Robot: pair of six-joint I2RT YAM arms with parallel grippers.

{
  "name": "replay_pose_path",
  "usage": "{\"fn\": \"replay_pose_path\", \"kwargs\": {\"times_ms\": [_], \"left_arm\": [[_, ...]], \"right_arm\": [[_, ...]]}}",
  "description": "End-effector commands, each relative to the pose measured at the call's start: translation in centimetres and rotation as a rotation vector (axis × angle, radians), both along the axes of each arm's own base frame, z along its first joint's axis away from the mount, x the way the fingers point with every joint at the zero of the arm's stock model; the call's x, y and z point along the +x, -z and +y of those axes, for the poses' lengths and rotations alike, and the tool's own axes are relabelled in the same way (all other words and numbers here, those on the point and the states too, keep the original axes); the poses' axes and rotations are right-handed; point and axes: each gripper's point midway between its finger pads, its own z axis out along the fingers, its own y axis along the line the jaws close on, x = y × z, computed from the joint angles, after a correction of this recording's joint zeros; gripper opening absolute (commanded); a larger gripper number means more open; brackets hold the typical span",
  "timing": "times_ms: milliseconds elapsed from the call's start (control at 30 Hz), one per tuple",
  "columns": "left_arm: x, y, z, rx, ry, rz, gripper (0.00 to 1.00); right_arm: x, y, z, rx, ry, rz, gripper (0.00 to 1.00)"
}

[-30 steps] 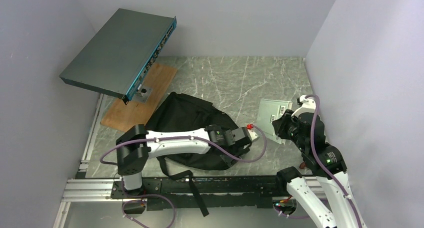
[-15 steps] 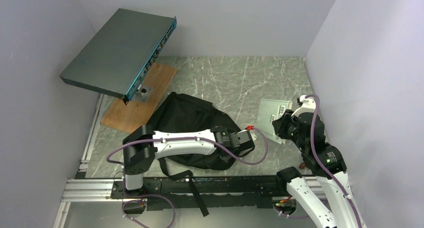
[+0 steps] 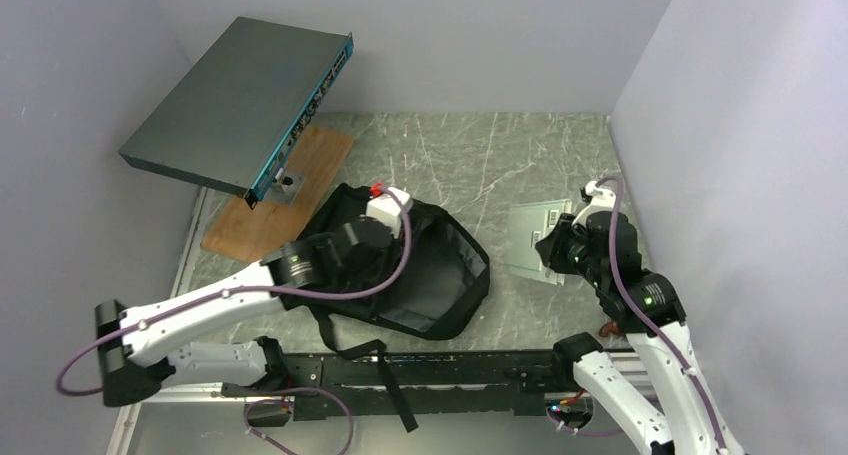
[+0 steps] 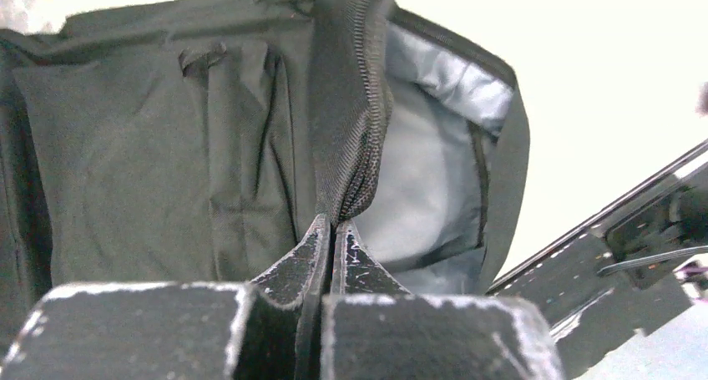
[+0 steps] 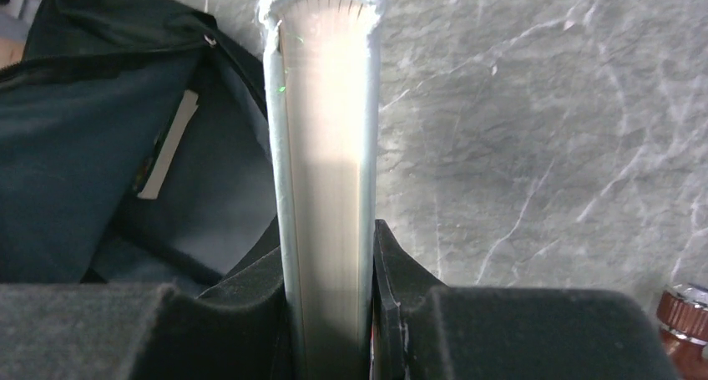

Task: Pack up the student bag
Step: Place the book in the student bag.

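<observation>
The left arm has swung across the student bag (image 3: 440,275), pulling its mouth open. The left jaws are pinched fully together on the zipper edge (image 4: 352,104), with the grey lining (image 4: 417,171) just beyond them. The right jaws clamp a grey book (image 5: 324,104). The bag lies on the counter (image 3: 470,155) to their left.

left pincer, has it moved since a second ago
Yes. The left pincer swung left and farther back, nearer the wooden board, now shut on the student bag.

Left gripper (image 3: 392,223) holds student bag (image 3: 450,310) open; right gripper (image 3: 553,247) grips a book (image 3: 528,237).
</observation>
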Motion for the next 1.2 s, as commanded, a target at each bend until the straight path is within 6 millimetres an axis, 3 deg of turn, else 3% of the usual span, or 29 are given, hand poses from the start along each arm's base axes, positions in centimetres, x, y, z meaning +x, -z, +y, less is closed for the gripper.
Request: {"fn": "replay_pose_path", "kwargs": {"times_ms": [0,133,333,400,467,633,767,867,967,1167], "left_arm": [[1.7,-4.5,-0.4,-0.221,-0.054,-0.125,0.0],[2.0,-5.3,0.8,-0.193,-0.083,-0.136,0.0],[2.3,-7.0,0.6,-0.218,-0.063,-0.186,0.0],[2.4,-7.8,0.4,-0.228,-0.052,-0.201,0.0],[2.5,-8.4,0.2,-0.225,-0.042,-0.209,0.0],[1.9,-10.0,-0.4,-0.265,0.004,-0.217,0.0],[1.0,-10.4,-1.6,-0.302,0.08,-0.193,0.0],[0.4,-10.2,-2.4,-0.304,0.121,-0.159,0.0],[-0.1,-10.0,-3.2,-0.316,0.154,-0.128,0.0],[-0.7,-10.1,-4.4,-0.355,0.202,-0.103,0.0]], "right_arm": [[1.1,-7.0,3.7,0.184,-0.114,-0.127,0.0],[-0.2,-9.0,6.7,0.347,-0.193,-0.002,0.0],[-1.4,-11.1,8.5,0.515,-0.231,0.013,0.0],[-2.2,-10.2,10.4,0.621,-0.308,0.078,0.0],[-3.1,-8.1,12.1,0.71,-0.373,0.187,0.0],[-3.5,-3.5,13.0,0.827,-0.338,0.306,0.0],[-2.8,-1.1,13.8,0.933,-0.307,0.354,0.0],[-2.1,-1.0,15.1,1.067,-0.347,0.381,0.0],[-0.6,-2.6,15.9,1.158,-0.381,0.313,0.0],[3.5,-1.5,17.4,1.214,-0.248,0.268,0.0]]}}
